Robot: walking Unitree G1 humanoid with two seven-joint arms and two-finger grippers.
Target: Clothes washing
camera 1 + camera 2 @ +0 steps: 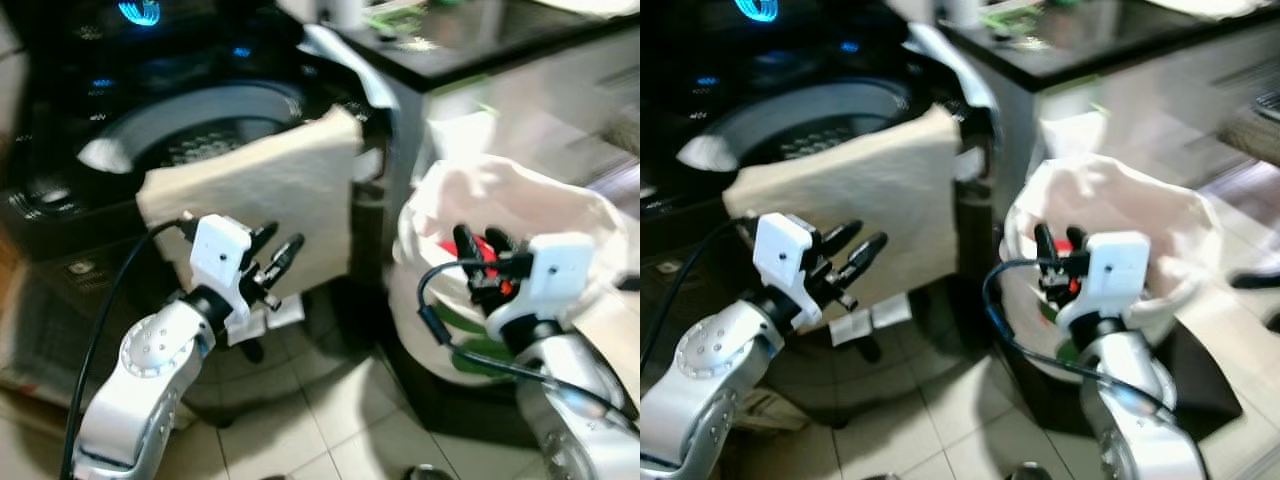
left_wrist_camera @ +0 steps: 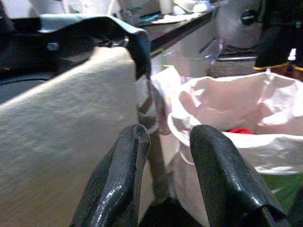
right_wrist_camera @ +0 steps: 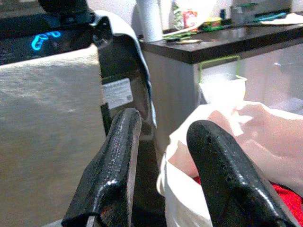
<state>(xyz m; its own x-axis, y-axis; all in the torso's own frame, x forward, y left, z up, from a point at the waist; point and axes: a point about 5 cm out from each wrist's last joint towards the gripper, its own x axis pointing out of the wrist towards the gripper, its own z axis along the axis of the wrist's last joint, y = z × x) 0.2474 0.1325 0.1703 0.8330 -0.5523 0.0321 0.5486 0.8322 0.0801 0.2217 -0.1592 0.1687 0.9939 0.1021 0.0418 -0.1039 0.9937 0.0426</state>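
Observation:
A black top-loading washing machine [image 1: 150,120] stands at the left with its round drum opening uncovered. A cream cloth [image 1: 260,190] hangs over its front right edge. To the right sits a white-lined laundry basket [image 1: 520,215] holding a red garment [image 1: 487,255]. My left gripper [image 1: 275,258] is open, just in front of the hanging cream cloth, with nothing between its fingers. My right gripper [image 1: 482,243] is open above the basket's near rim, close to the red garment. The cream cloth [image 2: 57,137] and the basket [image 2: 236,118] also show past the left fingers.
A dark counter [image 1: 470,40] with small items runs behind the basket. The floor [image 1: 320,410] is light tile. White labels show on the machine's front. A black cable [image 1: 110,310] trails along my left arm.

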